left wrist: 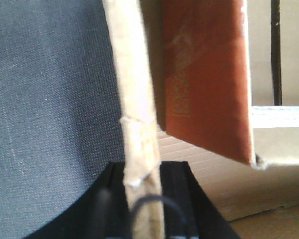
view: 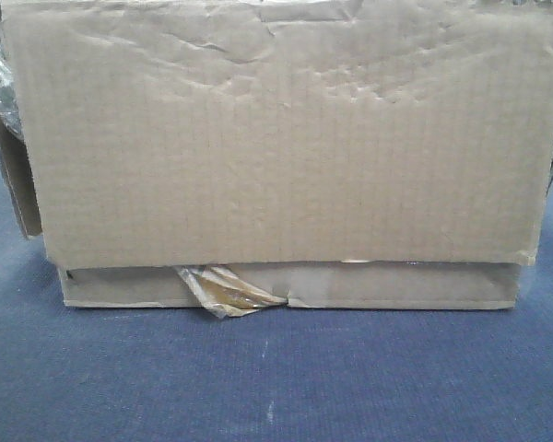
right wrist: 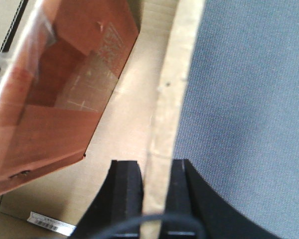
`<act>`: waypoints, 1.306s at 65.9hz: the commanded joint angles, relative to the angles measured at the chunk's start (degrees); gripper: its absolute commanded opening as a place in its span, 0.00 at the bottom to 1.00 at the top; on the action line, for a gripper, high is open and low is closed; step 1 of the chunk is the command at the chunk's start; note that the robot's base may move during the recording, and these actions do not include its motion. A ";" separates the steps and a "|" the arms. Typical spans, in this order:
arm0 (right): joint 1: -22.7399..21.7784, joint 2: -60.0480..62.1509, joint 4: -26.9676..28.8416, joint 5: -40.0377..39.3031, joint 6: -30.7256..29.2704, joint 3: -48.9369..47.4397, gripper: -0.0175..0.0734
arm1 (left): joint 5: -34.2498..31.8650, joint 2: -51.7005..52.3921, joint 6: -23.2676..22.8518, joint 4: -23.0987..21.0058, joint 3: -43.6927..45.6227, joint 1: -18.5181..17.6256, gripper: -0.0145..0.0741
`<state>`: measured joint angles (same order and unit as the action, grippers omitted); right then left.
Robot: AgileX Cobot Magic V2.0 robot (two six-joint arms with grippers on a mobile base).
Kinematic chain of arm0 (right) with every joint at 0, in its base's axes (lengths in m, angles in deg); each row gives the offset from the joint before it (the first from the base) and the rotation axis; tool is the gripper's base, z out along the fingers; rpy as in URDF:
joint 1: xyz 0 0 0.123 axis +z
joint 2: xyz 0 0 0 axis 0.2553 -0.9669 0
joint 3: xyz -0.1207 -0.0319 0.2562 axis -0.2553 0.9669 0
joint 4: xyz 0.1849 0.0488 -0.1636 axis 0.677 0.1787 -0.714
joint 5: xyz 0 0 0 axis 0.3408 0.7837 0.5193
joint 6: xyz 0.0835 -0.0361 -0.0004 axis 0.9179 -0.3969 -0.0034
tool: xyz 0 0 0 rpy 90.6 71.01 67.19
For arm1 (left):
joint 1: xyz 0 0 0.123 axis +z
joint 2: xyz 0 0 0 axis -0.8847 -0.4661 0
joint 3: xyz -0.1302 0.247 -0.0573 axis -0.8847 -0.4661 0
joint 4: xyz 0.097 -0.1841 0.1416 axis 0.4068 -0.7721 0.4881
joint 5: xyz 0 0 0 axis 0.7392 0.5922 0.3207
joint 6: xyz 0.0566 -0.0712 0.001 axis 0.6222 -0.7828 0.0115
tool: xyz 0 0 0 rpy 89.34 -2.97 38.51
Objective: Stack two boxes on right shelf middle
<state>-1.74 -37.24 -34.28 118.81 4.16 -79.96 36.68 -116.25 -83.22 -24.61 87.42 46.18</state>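
Note:
The tall brown box (view: 276,138) fills the front view and rests on the flat box (view: 396,285), whose crumpled yellowish tape scrap (view: 226,290) sticks out at the seam. My left gripper (left wrist: 147,172) is shut on the upright edge of a cardboard wall (left wrist: 134,89) of the tall box, one black finger on each side. On the opposite side my right gripper (right wrist: 157,172) is shut on another cardboard wall (right wrist: 172,89) the same way. Neither gripper shows in the front view. The right shelf middle is out of view.
Both boxes stand on a blue cloth surface (view: 276,378), which also shows outside the walls in both wrist views. Inside the open tall box lies a red-brown carton (left wrist: 204,79) (right wrist: 55,99). A white barcode label (right wrist: 47,221) sits on the box floor.

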 commanded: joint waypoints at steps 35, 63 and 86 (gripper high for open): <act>-0.33 8.39 -1.75 -3.64 -0.57 -7.01 0.02 | 0.14 7.11 -0.47 2.25 9.08 0.39 0.04; -0.33 11.52 -1.75 -2.37 -0.57 -24.98 0.02 | 0.33 12.54 -0.47 2.40 22.97 0.39 0.04; -0.33 11.31 -1.61 -1.95 -0.57 -26.84 0.02 | -2.51 13.58 -0.47 2.51 23.33 0.39 0.04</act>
<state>-1.74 -26.43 -34.47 119.67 4.37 -106.08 36.20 -103.62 -83.86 -22.01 110.16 46.18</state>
